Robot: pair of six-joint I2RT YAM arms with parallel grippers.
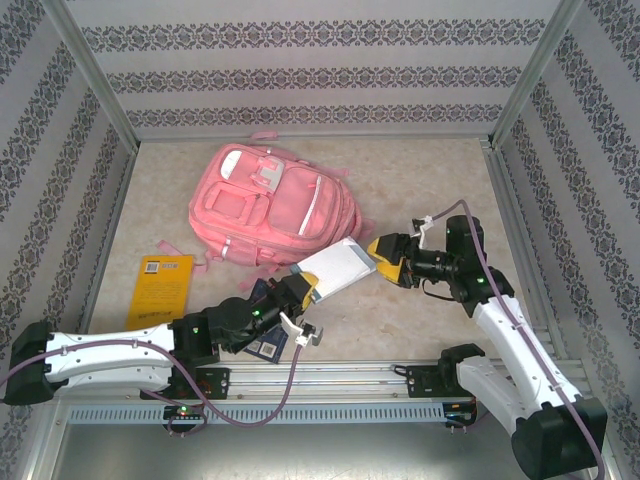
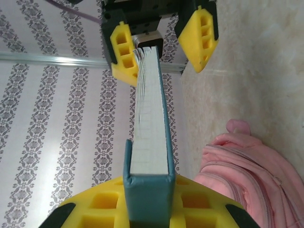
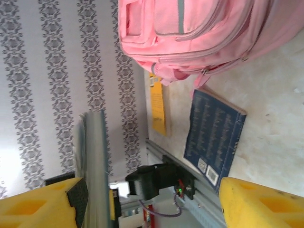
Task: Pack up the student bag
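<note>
The student bag is a large pink backpack lying flat at the middle of the table, pockets up. It also shows in the left wrist view and the right wrist view. My left gripper is shut on the spine end of a teal-covered notebook, held in the air in front of the bag. The teal spine sits clamped between my yellow pads. My right gripper stands open around the notebook's far end. The page edges lie beside one of its fingers, and the other finger is well apart.
A yellow book lies flat at the left of the table. A dark blue book lies under my left arm near the front rail. Patterned walls close in the left, back and right sides.
</note>
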